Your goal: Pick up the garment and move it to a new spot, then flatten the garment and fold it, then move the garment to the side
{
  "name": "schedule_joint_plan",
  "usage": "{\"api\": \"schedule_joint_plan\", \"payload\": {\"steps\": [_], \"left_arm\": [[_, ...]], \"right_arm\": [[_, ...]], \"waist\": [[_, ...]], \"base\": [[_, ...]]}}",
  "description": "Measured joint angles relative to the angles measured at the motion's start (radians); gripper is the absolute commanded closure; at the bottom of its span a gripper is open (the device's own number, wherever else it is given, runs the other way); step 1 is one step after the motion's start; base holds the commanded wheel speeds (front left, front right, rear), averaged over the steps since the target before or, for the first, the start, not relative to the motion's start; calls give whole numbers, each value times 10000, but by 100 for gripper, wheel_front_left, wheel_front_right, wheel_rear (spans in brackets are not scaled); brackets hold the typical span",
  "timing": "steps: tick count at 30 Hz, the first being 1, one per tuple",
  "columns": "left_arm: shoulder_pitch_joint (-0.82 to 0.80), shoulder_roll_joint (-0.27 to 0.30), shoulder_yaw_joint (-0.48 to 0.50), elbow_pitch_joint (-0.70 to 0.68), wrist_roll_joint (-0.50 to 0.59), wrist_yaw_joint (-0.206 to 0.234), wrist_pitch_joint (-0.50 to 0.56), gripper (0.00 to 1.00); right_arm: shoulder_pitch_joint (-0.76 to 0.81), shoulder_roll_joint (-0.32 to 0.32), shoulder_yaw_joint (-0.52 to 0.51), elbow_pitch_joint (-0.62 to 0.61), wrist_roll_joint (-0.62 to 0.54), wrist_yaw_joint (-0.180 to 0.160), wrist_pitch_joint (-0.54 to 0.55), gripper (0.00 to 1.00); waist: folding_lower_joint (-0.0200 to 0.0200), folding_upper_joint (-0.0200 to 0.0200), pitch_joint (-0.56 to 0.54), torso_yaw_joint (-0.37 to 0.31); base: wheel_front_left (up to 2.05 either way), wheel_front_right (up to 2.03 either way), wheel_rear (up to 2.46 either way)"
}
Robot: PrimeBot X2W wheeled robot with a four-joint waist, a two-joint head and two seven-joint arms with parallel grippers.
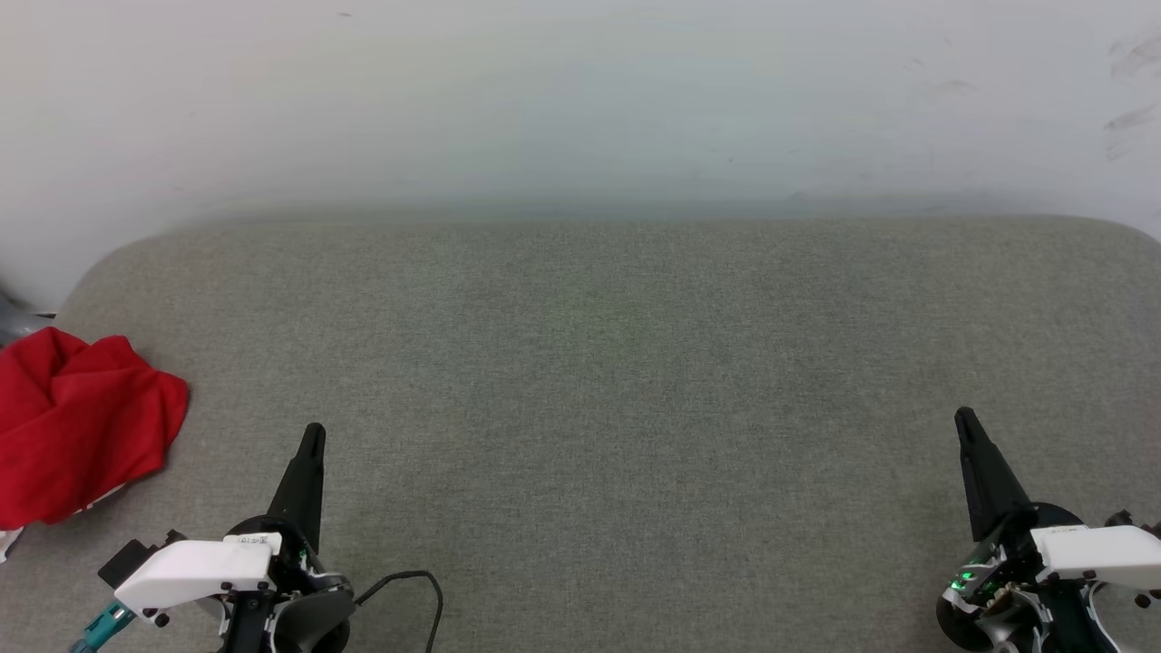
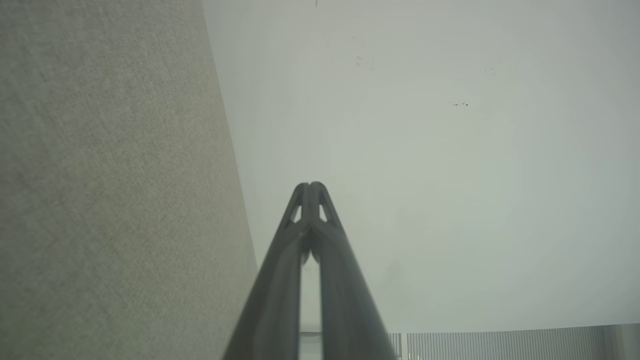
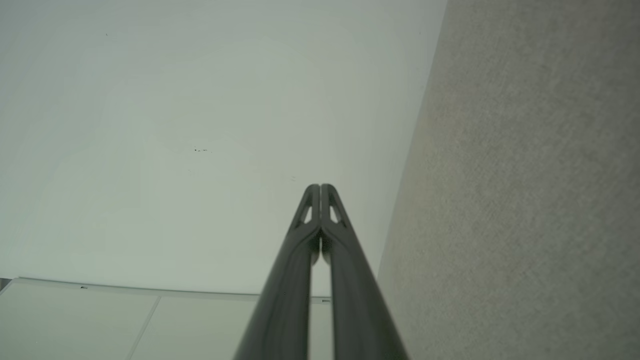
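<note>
My left pincer [image 1: 313, 435] and right pincer [image 1: 963, 419] both have their fingers pressed together, over the grey table [image 1: 599, 363]. The garment [image 1: 77, 426] lies crumpled at 9 o'clock from my left pincer, well apart from it, at the table's edge. The frame cuts the garment off, and folds hide its lettering.

Support: grey woven-fabric pad [image 1: 635, 381], far corners rounded, far edge against a white wall [image 1: 580, 91]. Lying on it: one red garment [image 1: 77, 426], crumpled in a heap at about 8 o'clock, white trim showing along its near side.
</note>
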Motion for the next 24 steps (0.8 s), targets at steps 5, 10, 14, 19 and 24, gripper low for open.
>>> {"api": "schedule_joint_plan", "payload": {"steps": [5,10,14,19,24], "left_arm": [[0,0,0,0,0,0,0,100],[0,0,0,0,0,0,0,100],[0,0,0,0,0,0,0,100],[0,0,0,0,0,0,0,100],[0,0,0,0,0,0,0,100]], "right_arm": [[0,0,0,0,0,0,0,100],[0,0,0,0,0,0,0,100],[0,0,0,0,0,0,0,100],[0,0,0,0,0,0,0,100],[0,0,0,0,0,0,0,100]], "waist": [[0,0,0,0],[0,0,0,0],[0,0,0,0],[0,0,0,0],[0,0,0,0]], "base": [[0,0,0],[0,0,0],[0,0,0],[0,0,0],[0,0,0]]}}
